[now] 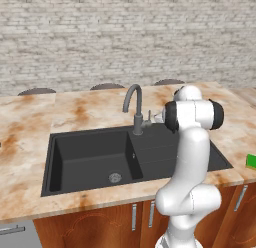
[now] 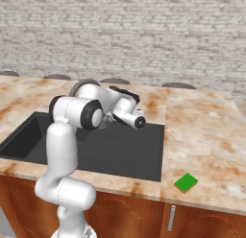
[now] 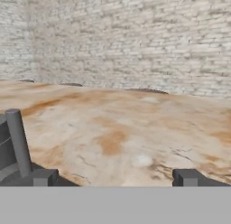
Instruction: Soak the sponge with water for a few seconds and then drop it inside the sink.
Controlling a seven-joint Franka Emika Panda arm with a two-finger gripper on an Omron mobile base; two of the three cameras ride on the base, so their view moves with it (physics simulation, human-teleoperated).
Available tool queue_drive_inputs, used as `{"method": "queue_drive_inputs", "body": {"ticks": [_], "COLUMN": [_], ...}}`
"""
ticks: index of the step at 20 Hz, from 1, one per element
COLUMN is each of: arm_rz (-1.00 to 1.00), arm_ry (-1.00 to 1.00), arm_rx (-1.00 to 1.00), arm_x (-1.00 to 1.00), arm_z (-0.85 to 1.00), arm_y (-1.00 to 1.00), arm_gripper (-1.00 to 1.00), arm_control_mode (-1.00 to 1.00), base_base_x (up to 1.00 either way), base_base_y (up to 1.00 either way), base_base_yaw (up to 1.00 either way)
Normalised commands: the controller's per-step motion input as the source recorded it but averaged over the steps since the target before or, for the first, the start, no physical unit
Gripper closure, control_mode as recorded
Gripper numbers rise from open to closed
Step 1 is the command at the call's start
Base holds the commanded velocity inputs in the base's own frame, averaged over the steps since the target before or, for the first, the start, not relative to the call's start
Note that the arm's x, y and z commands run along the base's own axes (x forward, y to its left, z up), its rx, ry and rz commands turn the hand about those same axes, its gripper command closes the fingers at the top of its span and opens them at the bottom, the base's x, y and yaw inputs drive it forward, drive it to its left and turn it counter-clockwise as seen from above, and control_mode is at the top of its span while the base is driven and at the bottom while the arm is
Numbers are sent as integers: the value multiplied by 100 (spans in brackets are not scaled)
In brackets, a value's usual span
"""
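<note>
The green sponge (image 2: pixel 186 183) (image 1: pixel 251 161) lies flat on the marble counter, right of the black sink (image 1: pixel 90 162) (image 2: pixel 120 150) and near the counter's front edge. My hand (image 2: pixel 126 107) hovers over the drainboard beside the grey curved faucet (image 1: pixel 134 104) (image 2: pixel 77 87), well left of the sponge and behind it. In the hand view my gripper (image 3: pixel 115 178) is open, its fingertips (image 3: pixel 43 177) far apart with nothing between them, and it looks across the counter toward the brick wall. A grey faucet post (image 3: pixel 18 142) stands at that view's left. The water is out of view.
The marble counter (image 2: pixel 206 131) stretches wide to the right of the sink and behind it. Dark stool tops (image 1: pixel 106 86) peek over its far edge before the brick wall. Wooden cabinet doors (image 1: pixel 100 227) run below the front edge.
</note>
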Motion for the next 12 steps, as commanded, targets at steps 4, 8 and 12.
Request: {"method": "queue_drive_inputs", "body": {"ticks": [4,8,12], "arm_rz": [16,16,11], "arm_ry": [-3,-12,-14], "arm_rx": [0,0,0], "arm_x": [0,0,0], "arm_z": [-3,0,0], "arm_y": [15,0,3], "arm_gripper": [-100,-100,-100], "arm_control_mode": [-100,-100,-100], "base_base_x": [0,0,0], "base_base_y": [0,0,0], "base_base_yaw": [0,0,0]}}
